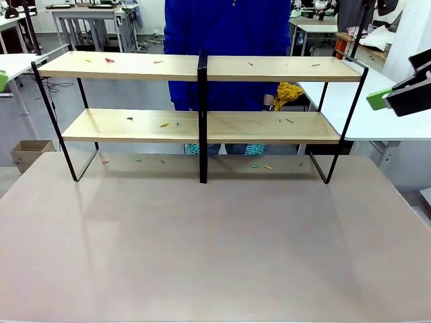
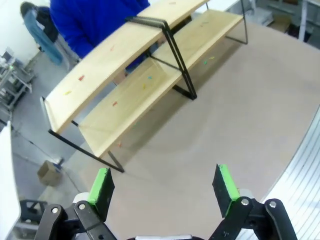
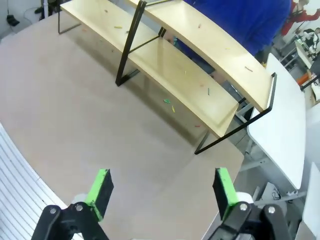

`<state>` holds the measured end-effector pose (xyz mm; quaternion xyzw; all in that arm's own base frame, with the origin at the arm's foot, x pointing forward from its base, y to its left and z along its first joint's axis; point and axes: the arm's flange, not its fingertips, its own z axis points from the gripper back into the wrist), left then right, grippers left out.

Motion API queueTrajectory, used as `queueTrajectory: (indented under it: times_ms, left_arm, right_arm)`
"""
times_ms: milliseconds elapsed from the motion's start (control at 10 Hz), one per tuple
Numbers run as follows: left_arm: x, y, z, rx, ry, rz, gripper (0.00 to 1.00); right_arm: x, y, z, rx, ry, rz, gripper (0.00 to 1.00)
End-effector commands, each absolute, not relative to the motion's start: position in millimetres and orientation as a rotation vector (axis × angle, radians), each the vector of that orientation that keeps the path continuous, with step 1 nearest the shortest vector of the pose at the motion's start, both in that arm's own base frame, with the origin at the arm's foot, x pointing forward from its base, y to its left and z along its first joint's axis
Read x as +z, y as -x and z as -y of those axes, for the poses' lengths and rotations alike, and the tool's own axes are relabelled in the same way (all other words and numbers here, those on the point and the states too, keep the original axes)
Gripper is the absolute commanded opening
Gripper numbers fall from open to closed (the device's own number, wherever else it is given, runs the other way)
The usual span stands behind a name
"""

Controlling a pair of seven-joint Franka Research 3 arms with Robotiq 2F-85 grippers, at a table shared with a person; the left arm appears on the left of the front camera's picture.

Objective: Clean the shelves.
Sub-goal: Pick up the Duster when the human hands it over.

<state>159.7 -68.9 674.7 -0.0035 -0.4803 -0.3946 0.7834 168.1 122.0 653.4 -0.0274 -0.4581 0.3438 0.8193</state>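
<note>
Left fingers (image 2: 102,187) & right fingers (image 3: 100,190) are wide apart w/ nothing held, so best go slow to the shelves (image 1: 135,66) at the counter's (image 1: 215,249) far side & sweep off the little bits (image 1: 109,60).

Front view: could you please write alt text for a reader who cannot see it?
The shelves, two long light-wood boards in a black frame, stand on a beige-brown tabletop, with small coloured scraps scattered on both boards. A person in a blue top stands behind them.
</note>
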Motion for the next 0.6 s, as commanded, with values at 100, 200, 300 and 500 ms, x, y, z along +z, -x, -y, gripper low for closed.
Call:
queueTrajectory:
  times_ms: [100,200,300,500]
  left_arm:
    - [675,-160,69,-0.852,0.008,1.037,1.0]
    - [679,-166,75,-0.808,0.059,1.077,1.0]
    - [684,-170,78,-0.726,0.137,1.128,1.0]
    - [692,-179,77,-0.543,0.234,1.227,1.0]
  right_arm:
    - [654,-174,-127,0.705,0.038,0.969,1.0]
    - [658,-178,-131,0.664,0.017,0.989,1.0]
    - [659,-179,-135,0.654,0.02,1.008,1.0]
    - [658,-183,-137,0.669,0.009,0.997,1.0]
